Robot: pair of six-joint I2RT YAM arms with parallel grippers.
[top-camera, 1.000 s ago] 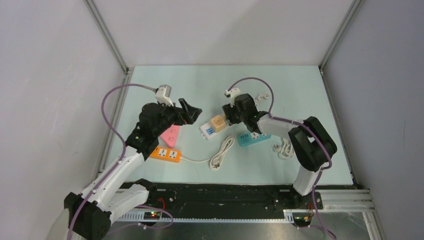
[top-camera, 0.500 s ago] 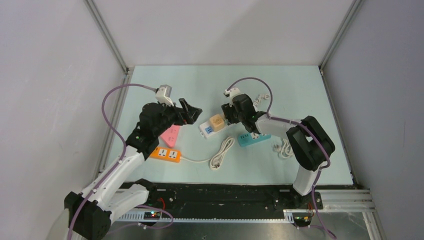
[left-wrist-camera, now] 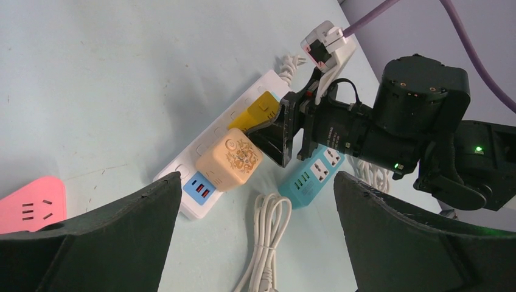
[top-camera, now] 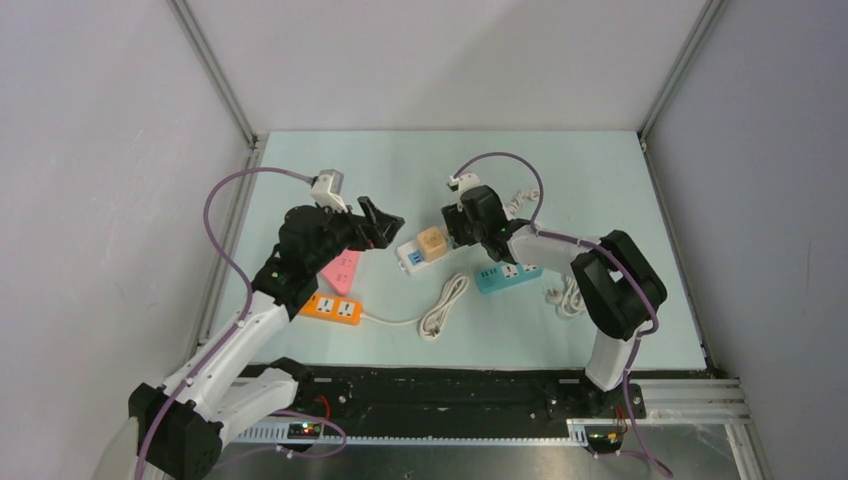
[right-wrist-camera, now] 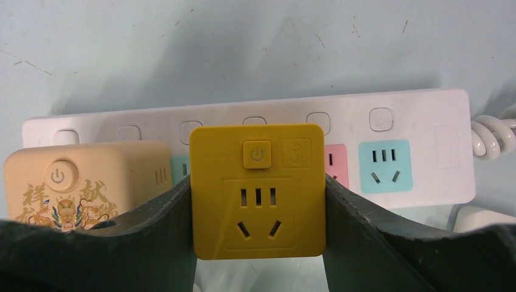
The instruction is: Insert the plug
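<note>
Right wrist shows right hand (right-wrist-camera: 258, 204) clamping yellow plug (right-wrist-camera: 258, 176); left hand (left-wrist-camera: 255, 182) spread wide.

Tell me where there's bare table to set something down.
Bare: the far table beyond the white strip, and the near stretch before the teal strip, right of coiled cable. Crowded: the middle, around pink strip and orange strip.

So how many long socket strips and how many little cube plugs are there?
Socket strips: 4 (white strip, pink strip, orange strip, teal strip)
Cube plugs: 2 (beige cube, yellow cube)
Total: 6
</note>
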